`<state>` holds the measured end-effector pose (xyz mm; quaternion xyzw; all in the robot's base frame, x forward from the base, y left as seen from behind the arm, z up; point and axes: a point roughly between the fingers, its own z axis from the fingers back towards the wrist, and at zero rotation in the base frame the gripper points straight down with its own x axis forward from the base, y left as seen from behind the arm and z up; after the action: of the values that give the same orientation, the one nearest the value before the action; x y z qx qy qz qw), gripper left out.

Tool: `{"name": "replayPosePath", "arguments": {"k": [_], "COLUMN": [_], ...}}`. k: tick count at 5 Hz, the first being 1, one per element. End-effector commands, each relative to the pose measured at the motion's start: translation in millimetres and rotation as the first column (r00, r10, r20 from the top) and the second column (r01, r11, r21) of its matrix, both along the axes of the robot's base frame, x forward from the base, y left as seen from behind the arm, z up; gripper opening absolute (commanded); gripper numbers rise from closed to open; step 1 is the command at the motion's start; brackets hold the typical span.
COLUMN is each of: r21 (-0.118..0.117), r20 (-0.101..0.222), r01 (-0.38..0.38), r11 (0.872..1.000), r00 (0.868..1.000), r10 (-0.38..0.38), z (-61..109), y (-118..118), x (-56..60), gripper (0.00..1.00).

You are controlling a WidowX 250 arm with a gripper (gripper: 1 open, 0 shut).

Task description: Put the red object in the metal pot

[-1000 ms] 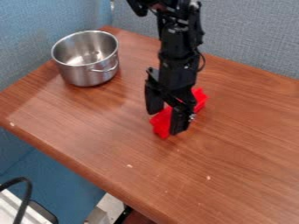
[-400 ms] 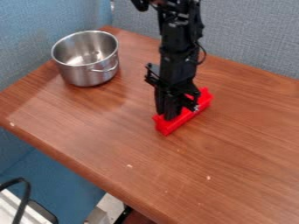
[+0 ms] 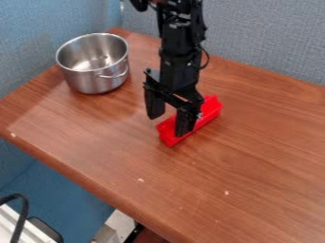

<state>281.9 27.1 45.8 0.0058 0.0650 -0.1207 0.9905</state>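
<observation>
The middle of the bright red, elongated, bar-like plastic block (image 3: 169,136) is partly hidden behind the black, jointed gripper (image 3: 170,121), so its full outline cannot be made out; red shows between the two fingers and again past the finger on the right of the view. The upper part of the black robot arm (image 3: 181,33) is cut off by the top edge, and its dark parts blend together, which makes the joints hard to tell apart. The block lies on the brown, wood-coloured worktop (image 3: 95,142), right at the fingertips, slanting from below them up toward the right of the view. The gripper's fingers are spread, with a gap between them, one toward each side of the view; whether either touches the block cannot be told. The round, shiny silver steel pot (image 3: 93,65), with straight sides and a rolled rim, stands upright on the worktop, well apart from the gripper, toward the upper left of the view. Its inner floor is hard to make out, and the block is outside it.
</observation>
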Motion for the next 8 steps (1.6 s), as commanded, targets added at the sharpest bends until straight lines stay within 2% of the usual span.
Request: {"name": "replayPosePath", "arguments": {"k": [1, 3, 4, 6, 8], "r21": [0.010, 0.015, 0.016, 0.006, -0.005], "r20": [0.057, 0.053, 0.056, 0.049, 0.044], "r01": [0.038, 0.106, 0.132, 0.222, 0.183], "r11": [0.999, 0.994, 0.991, 0.975, 0.983], "r00": [0.998, 0.993, 0.990, 0.974, 0.982], "r10": [-0.038, -0.107, -0.133, -0.222, -0.182], "z": [10.2, -11.7, -13.6, -16.7, -6.9], "y": [-9.7, -22.7, -26.7, -23.6, -22.6], "x": [10.7, 15.1, 17.3, 15.7, -1.7], "gripper": [1.00, 1.00, 0.00, 0.00, 0.00]}}
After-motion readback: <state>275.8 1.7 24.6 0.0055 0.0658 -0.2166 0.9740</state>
